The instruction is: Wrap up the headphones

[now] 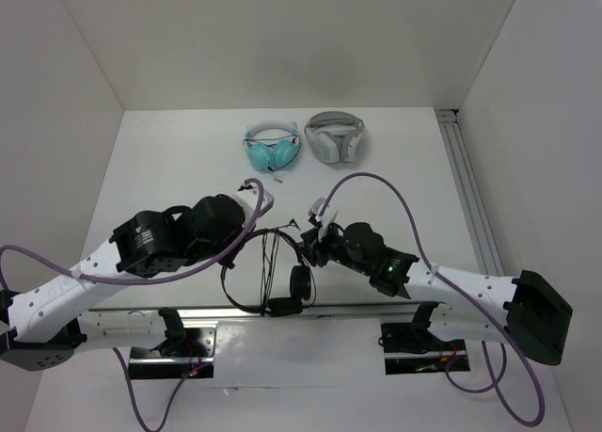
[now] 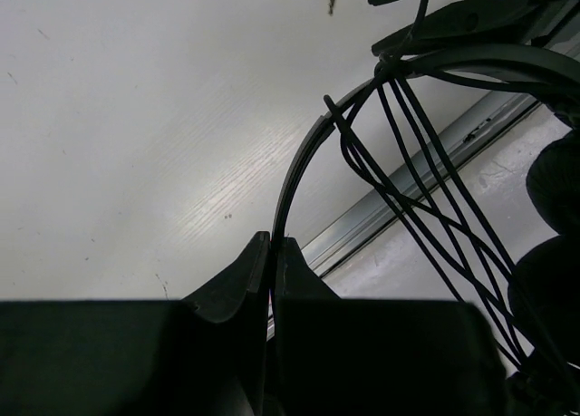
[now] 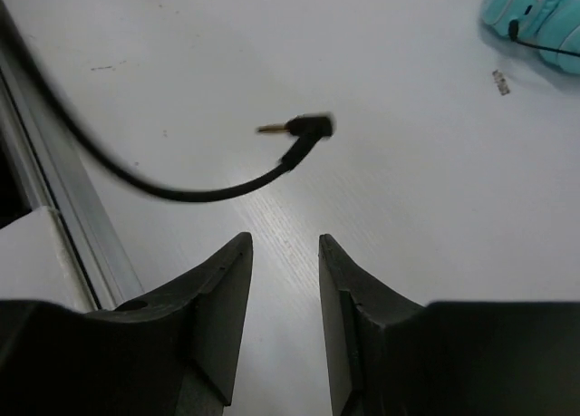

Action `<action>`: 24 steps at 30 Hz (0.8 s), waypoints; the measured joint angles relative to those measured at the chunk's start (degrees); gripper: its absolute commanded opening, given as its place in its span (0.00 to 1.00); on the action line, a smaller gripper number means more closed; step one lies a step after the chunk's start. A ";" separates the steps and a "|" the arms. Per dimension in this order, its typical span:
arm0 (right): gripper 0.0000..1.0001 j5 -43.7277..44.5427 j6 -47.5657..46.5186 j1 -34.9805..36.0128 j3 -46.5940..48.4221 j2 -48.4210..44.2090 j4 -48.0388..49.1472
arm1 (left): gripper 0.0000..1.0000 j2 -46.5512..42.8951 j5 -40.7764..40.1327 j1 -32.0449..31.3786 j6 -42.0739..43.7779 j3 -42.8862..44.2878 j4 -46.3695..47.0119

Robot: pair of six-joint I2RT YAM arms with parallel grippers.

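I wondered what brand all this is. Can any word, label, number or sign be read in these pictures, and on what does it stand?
None can be read.
The black headphones, the teal headphones and the white-grey headphones: no legible logo.
The small scrap beside the teal pair: too small to tell if printed.
The green light: a lamp, no lettering.

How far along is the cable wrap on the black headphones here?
Done: several turns of cable cross the headband of the headphones. In hand: the left end effector is shut on the headband; the right end effector is open, the plug loose in front of it. Left: wind in that free tail and secure the plug.
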 measured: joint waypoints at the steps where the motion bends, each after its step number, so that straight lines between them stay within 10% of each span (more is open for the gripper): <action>1: 0.43 -2.91 1.01 -1.62 -0.61 -0.13 1.01 | 0.00 -0.07 0.00 0.00 0.02 0.39 0.09; 16: 0.53 -23.28 9.79 -11.78 -6.73 -8.20 10.32 | 0.00 -1.53 0.24 0.00 0.17 0.79 2.49; 21: 0.96 -23.23 10.91 -13.73 -6.95 -11.56 9.09 | 0.00 -1.53 -0.26 0.00 -0.02 0.72 4.04; 24: 1.00 -15.89 11.21 -13.77 -7.15 -15.65 7.19 | 0.00 -1.95 -1.95 0.00 -0.20 -0.57 6.29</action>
